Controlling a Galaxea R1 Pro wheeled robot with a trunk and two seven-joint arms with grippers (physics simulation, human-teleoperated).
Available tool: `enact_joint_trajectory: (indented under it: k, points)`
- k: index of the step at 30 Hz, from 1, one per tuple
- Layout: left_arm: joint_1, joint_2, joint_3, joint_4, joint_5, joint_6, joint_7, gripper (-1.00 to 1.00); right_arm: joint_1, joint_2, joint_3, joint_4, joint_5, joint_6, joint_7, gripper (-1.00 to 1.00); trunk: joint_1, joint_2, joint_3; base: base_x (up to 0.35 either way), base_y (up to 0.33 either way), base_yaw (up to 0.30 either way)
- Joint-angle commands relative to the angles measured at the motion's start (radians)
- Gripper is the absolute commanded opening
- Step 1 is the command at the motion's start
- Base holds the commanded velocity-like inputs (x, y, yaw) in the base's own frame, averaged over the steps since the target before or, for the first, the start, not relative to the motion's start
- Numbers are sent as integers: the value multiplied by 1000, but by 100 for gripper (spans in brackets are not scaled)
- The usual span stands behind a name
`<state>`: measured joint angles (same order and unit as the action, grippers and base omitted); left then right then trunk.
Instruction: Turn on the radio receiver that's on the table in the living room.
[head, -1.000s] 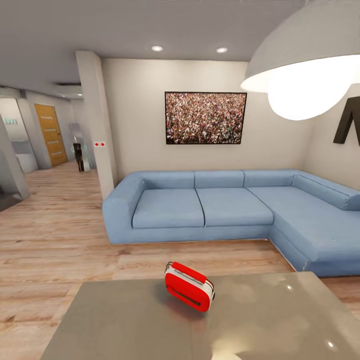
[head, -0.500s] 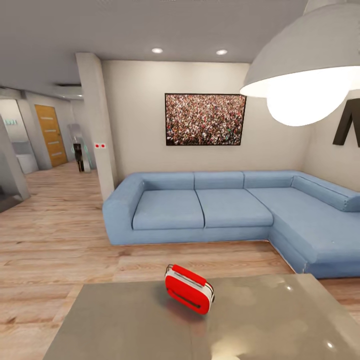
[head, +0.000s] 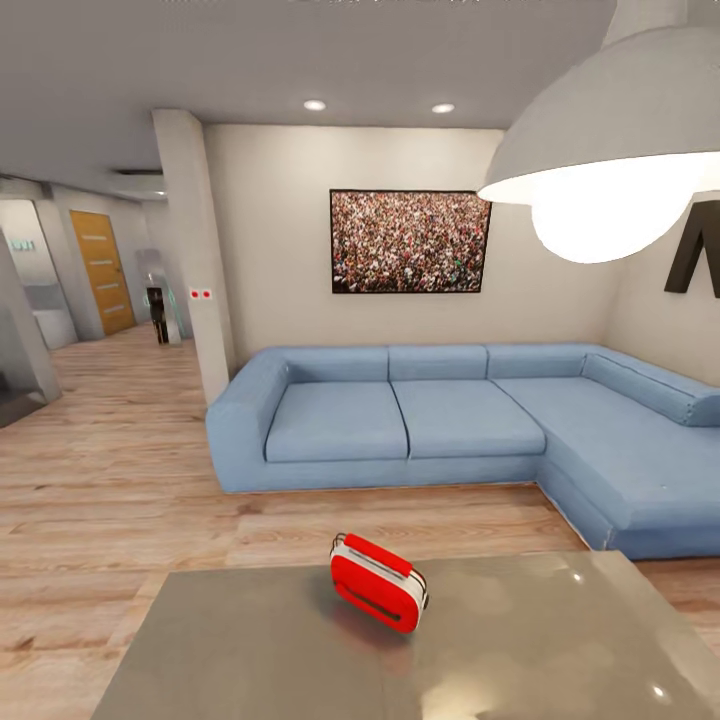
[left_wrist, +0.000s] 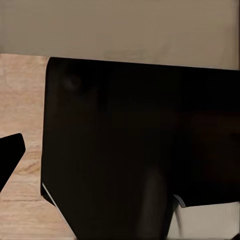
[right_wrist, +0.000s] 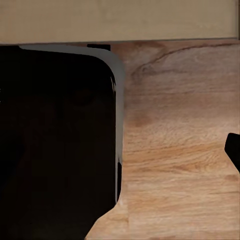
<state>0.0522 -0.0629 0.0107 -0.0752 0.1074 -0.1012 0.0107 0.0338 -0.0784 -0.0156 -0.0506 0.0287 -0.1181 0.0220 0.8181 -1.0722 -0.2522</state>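
Approach step: radio receiver on desk ahead; I must close in, reach. End effector states: cannot tell.

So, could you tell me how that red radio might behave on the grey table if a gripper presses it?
The radio receiver looks like a rigid box, so it probably won't flex. The table is glossy, so it may slide. It appears tilted rather than square, so a push might rock it.
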Motion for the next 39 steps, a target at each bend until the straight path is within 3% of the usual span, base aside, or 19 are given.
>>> enact_joint_trajectory:
  k: [1, 23, 39]
  points:
    - [0, 0, 0, 0, 0, 0, 0, 100, 0, 1, 0, 0, 0, 0, -2, 100, -4, 7, 3, 0, 0, 0]
    - [0, 0, 1, 0, 0, 0, 0, 100, 0, 0, -1, 0, -1, -4, -6, 100, -88, 161, 72, 0, 0, 0]
    - [0, 0, 0, 0, 0, 0, 1, 100, 0, -6, 0, 0, 2, -11, -6, 100, -150, 273, 99, 0, 0, 0]
